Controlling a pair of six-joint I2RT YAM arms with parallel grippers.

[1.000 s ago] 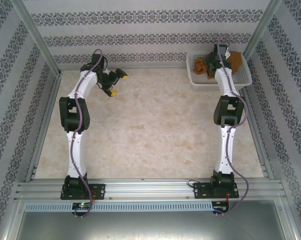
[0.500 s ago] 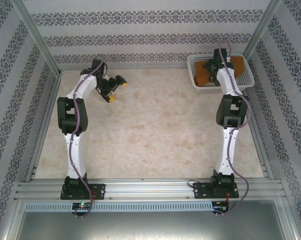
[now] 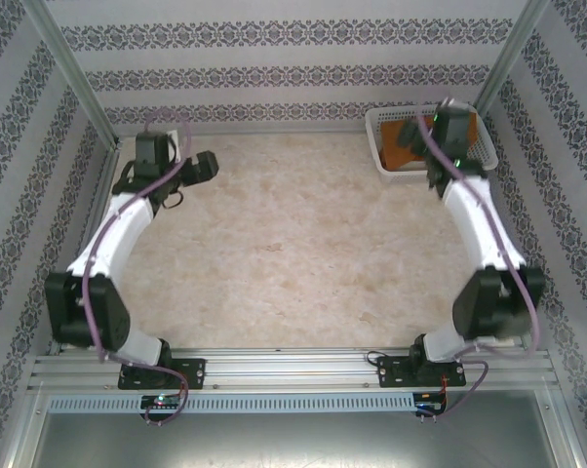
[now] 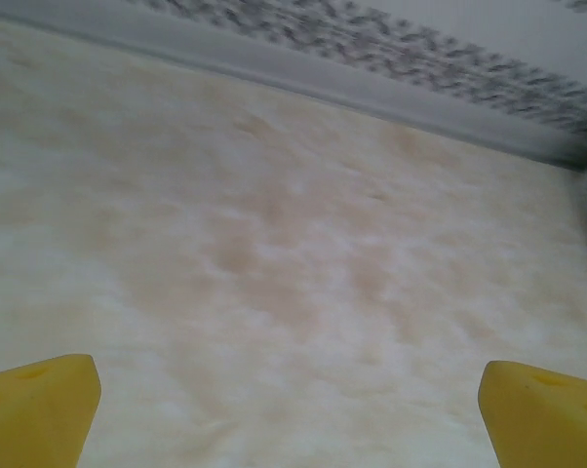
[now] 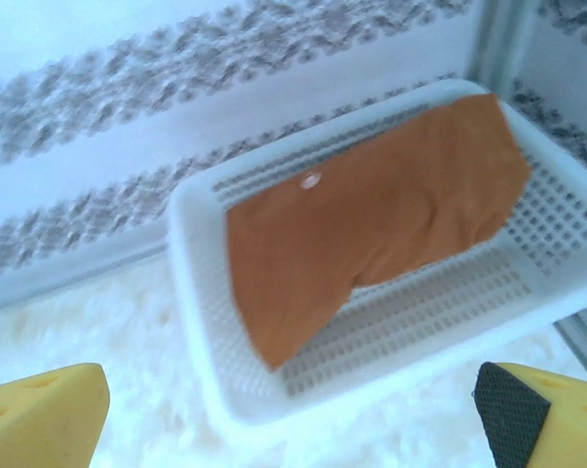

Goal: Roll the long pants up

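The long pants (image 5: 371, 214) are rust-brown cloth lying folded inside the white lattice basket (image 5: 206, 380) at the table's far right corner; from above the pants (image 3: 403, 148) show beside the right wrist. My right gripper (image 5: 293, 414) is open, hovering just in front of the basket's near rim with nothing between its yellow fingers (image 5: 40, 409). My left gripper (image 4: 293, 409) is open over bare table at the far left, its yellow fingertips (image 4: 35, 405) wide apart and empty. From above, the left gripper (image 3: 204, 166) sits near the back wall.
The basket (image 3: 381, 156) stands against the back wall and the right frame post (image 3: 503, 58). The marbled tabletop (image 3: 293, 244) spreads between the two arms. Patterned walls close in the back and both sides.
The right gripper opened and drew back from the basket, leaving the pants lying in it. Both arms swung their elbows outward and down toward the near edge; the left gripper moved left.
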